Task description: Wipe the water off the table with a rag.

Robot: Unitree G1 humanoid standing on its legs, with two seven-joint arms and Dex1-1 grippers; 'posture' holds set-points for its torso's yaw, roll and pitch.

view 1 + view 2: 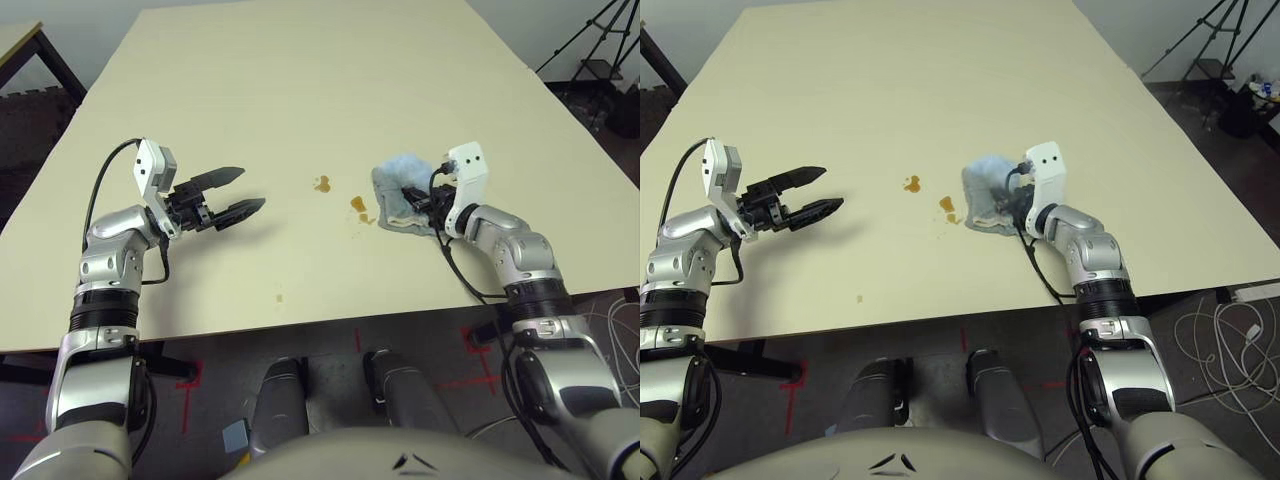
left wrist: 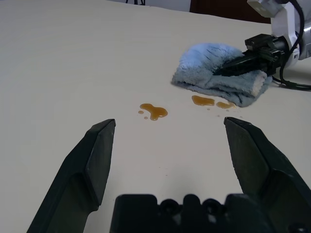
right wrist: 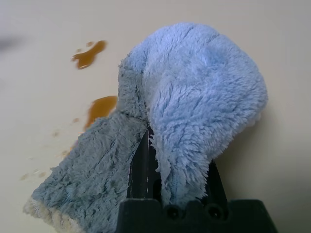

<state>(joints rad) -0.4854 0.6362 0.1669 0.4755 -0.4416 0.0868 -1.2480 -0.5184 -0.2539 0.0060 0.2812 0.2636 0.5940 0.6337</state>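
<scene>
Rag clamped in right jaws, edge touching nearer water

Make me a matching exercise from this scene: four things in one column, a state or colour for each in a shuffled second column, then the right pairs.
Things:
1. rag
2. water
3. left gripper
4. table

States or colours:
A. amber-brown splotches
B. open, holding nothing
C. pale cream-yellow
D. blue-grey, pinched by the right gripper

Pairs: 1-D, 2-A, 3-B, 4-C
</scene>
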